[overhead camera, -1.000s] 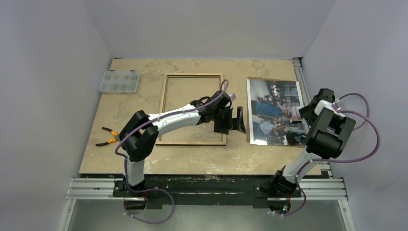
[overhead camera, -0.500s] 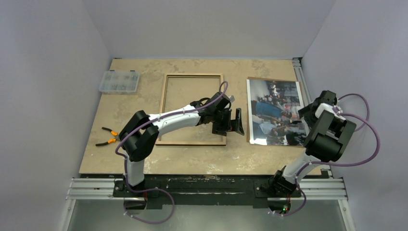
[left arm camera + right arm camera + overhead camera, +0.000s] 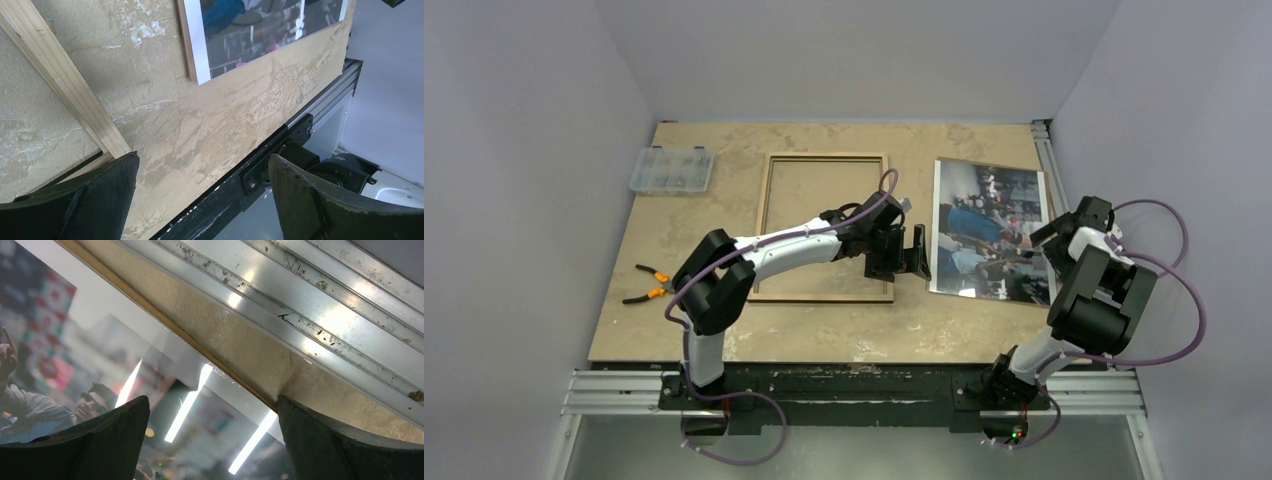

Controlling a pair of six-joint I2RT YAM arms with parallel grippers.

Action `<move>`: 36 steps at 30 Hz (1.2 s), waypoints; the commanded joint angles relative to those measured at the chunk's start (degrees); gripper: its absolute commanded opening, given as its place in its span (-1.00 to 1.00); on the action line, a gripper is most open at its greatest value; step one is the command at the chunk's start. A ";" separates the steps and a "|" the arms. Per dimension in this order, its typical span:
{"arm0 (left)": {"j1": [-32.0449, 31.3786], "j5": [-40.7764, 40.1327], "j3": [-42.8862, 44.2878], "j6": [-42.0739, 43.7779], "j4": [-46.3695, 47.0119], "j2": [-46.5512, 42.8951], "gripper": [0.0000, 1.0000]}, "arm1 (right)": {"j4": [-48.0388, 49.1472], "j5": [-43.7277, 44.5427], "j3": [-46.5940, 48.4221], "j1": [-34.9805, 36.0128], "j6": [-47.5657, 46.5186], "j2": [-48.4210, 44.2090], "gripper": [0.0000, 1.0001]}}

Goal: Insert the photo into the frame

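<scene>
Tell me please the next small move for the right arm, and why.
Probably keep the right tool open and push the photo's right edge left, toward the frame: its open fingers straddle that edge, and the photo lies apart from the frame.

Glossy photo [image 3: 989,235] right of frame [image 3: 824,156]

One camera looks down from high at the near side over the whole counter [image 3: 924,325], while both wrist cameras sit low and close, each catching the photo [image 3: 270,25] at its edge.

left tool [image 3: 202,172]: jaws apart (outstretched) | right tool [image 3: 212,422]: jaws apart, low
</scene>
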 commanded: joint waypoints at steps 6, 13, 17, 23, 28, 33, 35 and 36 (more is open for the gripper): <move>0.62 -1.11 1.23 -0.48 0.95 0.35 0.95 | -5.52 -9.76 -5.99 0.36 0.63 -4.64 0.91; 1.22 -1.52 -1.75 -1.96 4.38 -2.79 0.96 | -6.25 -13.34 -5.64 0.48 0.28 -9.44 0.90; 1.62 -1.67 -3.80 -2.63 5.82 -4.24 0.97 | -6.66 -14.52 -5.15 0.57 -0.56 -9.36 0.89; 2.40 -0.93 -7.34 -4.17 9.11 -5.54 0.97 | -5.29 -17.52 -7.26 0.79 -1.13 -8.93 0.89; 2.42 -0.20 -8.14 -4.83 10.52 -5.74 0.97 | -4.66 -18.94 -8.40 1.81 -1.13 -9.09 0.87; 2.39 -0.28 -8.44 -4.63 11.13 -5.82 0.98 | -3.86 -20.41 -9.65 2.48 -0.70 -10.10 0.86; 2.46 0.13 -7.95 -4.63 11.76 -5.17 0.98 | -3.70 -20.67 -9.96 3.08 -0.69 -10.47 0.85; 2.43 0.31 -7.68 -4.63 12.08 -4.74 0.98 | -3.70 -20.53 -10.06 3.28 -0.71 -10.58 0.85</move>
